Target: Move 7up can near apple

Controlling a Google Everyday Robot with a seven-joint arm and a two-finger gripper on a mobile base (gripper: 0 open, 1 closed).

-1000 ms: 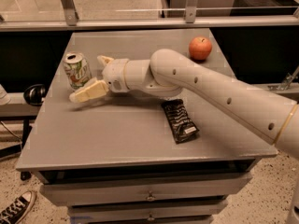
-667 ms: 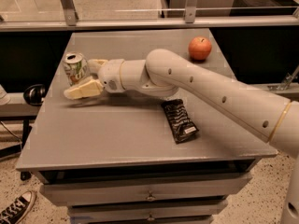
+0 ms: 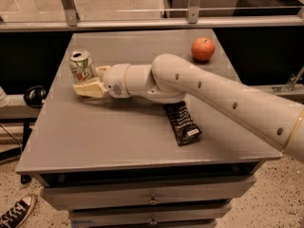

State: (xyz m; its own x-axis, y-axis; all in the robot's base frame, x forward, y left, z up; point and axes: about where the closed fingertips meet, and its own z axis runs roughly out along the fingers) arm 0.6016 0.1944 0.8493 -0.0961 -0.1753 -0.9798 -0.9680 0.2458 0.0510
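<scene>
Grey worktop on a grey cabinet of drawers, viewed from above the front edge.

Far left, low down: toe of a black-and-white sneaker on speckled floor. Above it, beside the worktop's left edge, a dark round object, too dim to identify.

Along the back, a metal rail running the full width, with two upright posts rising from it and paler floor beyond. Dark gaps on both sides of the worktop below the rail.

On the worktop's left rear part: the can, upright, white and green, silver top showing. Well apart from the apple, nearly the whole width of the worktop between them.

Right at the can: the tool, cream-coloured, low over the surface, closing, with fingers about half open. Near finger lying along the front of the can's base, far finger tucked at the can's right side. Actual contact with the can impossible to judge.

From the tool, a thick white arm stretching across the middle and out of view at lower right.

Just in front of the arm, right of centre: a flat black wrapper, lying lengthwise.

At the right rear corner: the apple, orange-red, alone, close to the back edge.
</scene>
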